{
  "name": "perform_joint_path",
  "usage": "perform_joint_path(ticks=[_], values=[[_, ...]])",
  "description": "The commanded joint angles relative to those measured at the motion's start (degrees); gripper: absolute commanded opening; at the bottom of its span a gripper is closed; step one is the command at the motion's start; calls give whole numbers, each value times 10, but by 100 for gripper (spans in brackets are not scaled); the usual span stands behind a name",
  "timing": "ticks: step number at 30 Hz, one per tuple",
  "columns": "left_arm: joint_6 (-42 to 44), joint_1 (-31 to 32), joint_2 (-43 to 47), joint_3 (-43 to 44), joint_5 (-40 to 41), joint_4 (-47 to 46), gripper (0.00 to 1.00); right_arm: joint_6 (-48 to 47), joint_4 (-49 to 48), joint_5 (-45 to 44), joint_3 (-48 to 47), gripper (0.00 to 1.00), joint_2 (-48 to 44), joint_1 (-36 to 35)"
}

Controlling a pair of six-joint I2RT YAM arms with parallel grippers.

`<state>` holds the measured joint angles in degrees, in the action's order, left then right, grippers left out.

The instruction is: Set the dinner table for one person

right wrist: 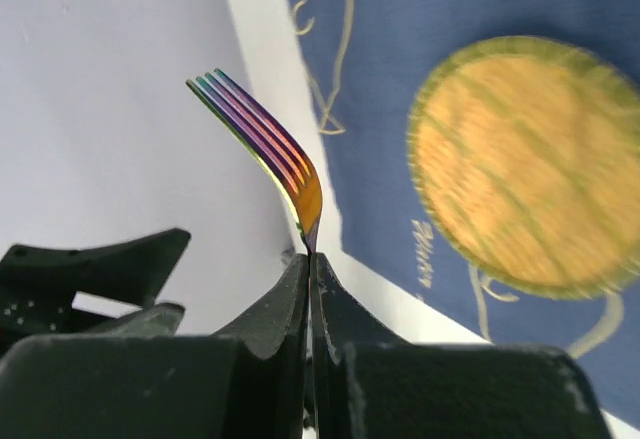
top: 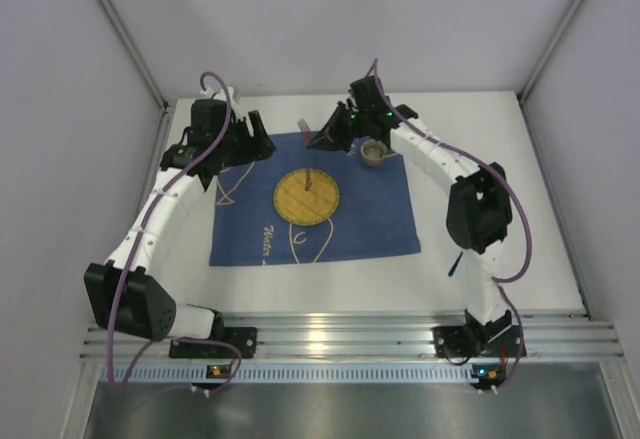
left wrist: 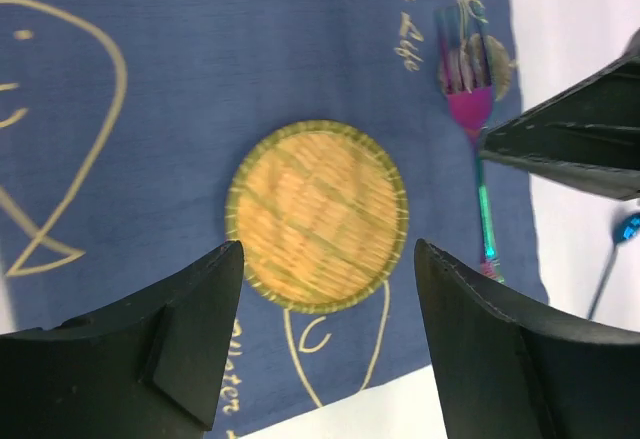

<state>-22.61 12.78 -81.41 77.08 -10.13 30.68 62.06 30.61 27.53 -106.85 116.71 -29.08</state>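
Observation:
The white dinner table (top: 520,249) carries a blue patterned mat (top: 370,219) with a round yellow woven plate (top: 306,195) at its middle. My right gripper (top: 322,139) hangs over the mat's far edge, shut on an iridescent fork (right wrist: 265,149) whose tines stick out past the fingertips. In the left wrist view the fork (left wrist: 478,159) hangs above the mat, right of the plate (left wrist: 318,215). My left gripper (top: 255,144) hovers over the mat's far left corner. Its jaws (left wrist: 328,249) stand open with nothing between them.
A small tan cup (top: 375,151) stands on the mat's far right part, close to the right gripper. A blue utensil (top: 455,262) lies on the table right of the mat, partly under the right arm. Grey walls close in the table on three sides.

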Motion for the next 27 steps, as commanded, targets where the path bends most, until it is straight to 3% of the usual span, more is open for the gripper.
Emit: perform_joint_path(ticks=[1,9,17,27], values=[[-16,-11,46,-37,96,58,74,79,-144,43,-53,0,54,-54],[-51,-13,186,-145,150,99,75,169,-254,28,-205,0,236,-122],[-56,-14,273,-140,218,186,75,196,-277,-16,-192,0,295,-158],[-58,-14,293,-131,230,233,75,173,-253,-54,-151,0,302,-175]])
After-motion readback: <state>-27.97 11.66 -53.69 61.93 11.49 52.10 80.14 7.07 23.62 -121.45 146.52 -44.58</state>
